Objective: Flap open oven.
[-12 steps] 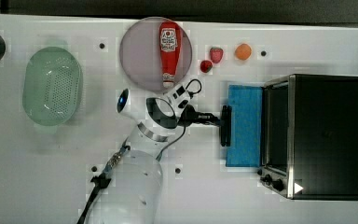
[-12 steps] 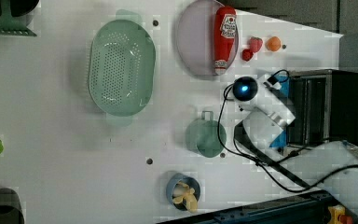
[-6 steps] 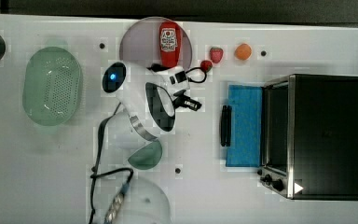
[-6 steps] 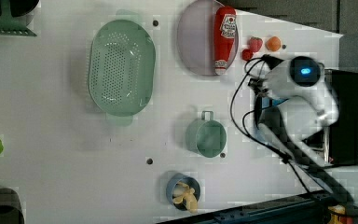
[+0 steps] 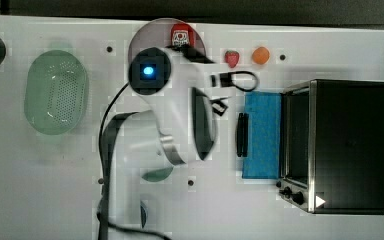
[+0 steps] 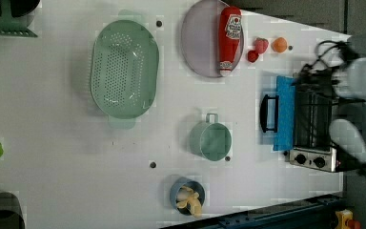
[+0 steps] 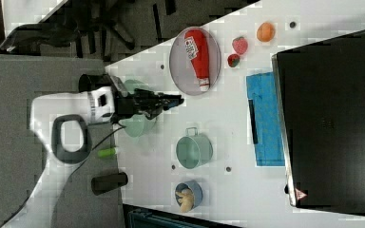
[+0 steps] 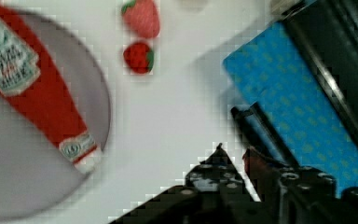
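While the arm hung above the table, the scene stood so:
Table: white and flat, with small dark holes dotted over it.
Oven: at the top view's right end of the table, black top up.
Door: blue, flapped down flat on the table, toward the top view's left.
Handle: black bar at the door's far edge, apart from the arm.
Gripper: fingers a narrow gap apart, nothing between them, above bare table near the handle.
Plate: grey, with a ketchup bottle lying on it.
Fruit: two strawberries and an orange just beside the plate.
Colander: green, well apart from the oven.
Pot: green, between colander and door.
Bowl: blue, yellow pieces inside.
Room: grey floor beside the table, black chair legs on it.
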